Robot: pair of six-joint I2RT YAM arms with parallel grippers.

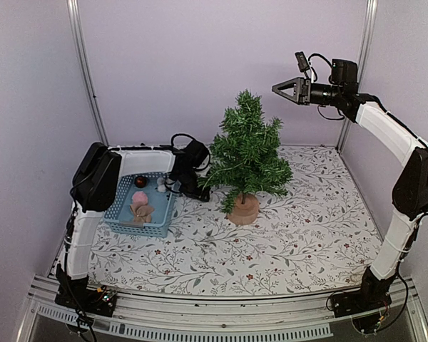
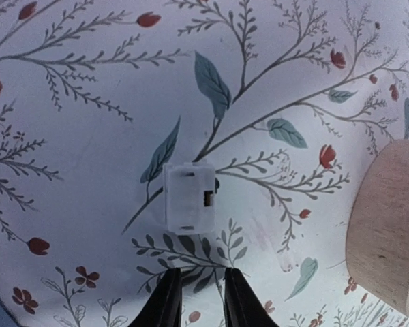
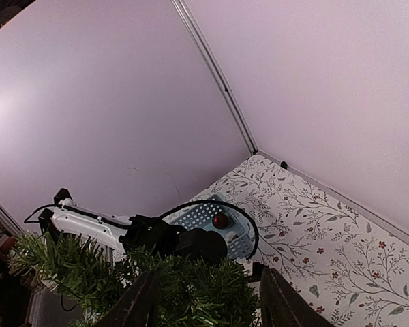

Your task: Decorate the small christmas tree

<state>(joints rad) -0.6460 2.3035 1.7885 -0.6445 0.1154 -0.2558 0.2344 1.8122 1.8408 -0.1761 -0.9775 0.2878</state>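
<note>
The tree (image 1: 248,153) stands mid-table (image 1: 307,221) on its round base (image 2: 388,231), just right of a blue basket (image 1: 139,214). The left hand (image 2: 200,279) is low beside that base, fingers slightly parted and empty, near a small white box (image 2: 189,197). The right hand (image 1: 282,89) hangs spread and empty, up right of the treetop.

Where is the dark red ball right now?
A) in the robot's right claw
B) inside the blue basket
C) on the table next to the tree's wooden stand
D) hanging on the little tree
B: the dark red ball lies inside the blue basket, the small christmas tree shows no ornaments, and the right gripper is open and empty up high.
</note>
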